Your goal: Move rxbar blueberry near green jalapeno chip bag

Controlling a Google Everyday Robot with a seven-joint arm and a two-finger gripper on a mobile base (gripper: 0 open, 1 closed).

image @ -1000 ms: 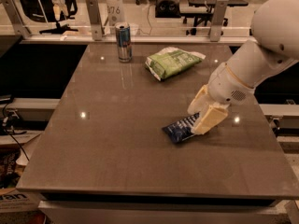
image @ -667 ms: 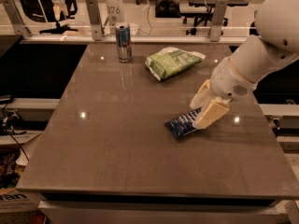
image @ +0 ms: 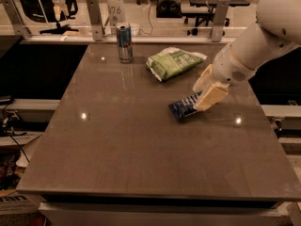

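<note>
Right of center on the table (image: 117, 140), the gripper (image: 199, 99) looks clamped on the right end of the rxbar blueberry (image: 182, 108), so I'd call this the carry step, next move being farther back toward the green jalapeno chip bag (image: 173, 62).

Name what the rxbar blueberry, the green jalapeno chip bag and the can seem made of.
The rxbar blueberry, held by the gripper low over the table: likely thin plastic film, dark, printed. The green jalapeno chip bag: probably foil-like film, visibly wrinkled. The can: apparently metal, shiny silver wall.
</note>
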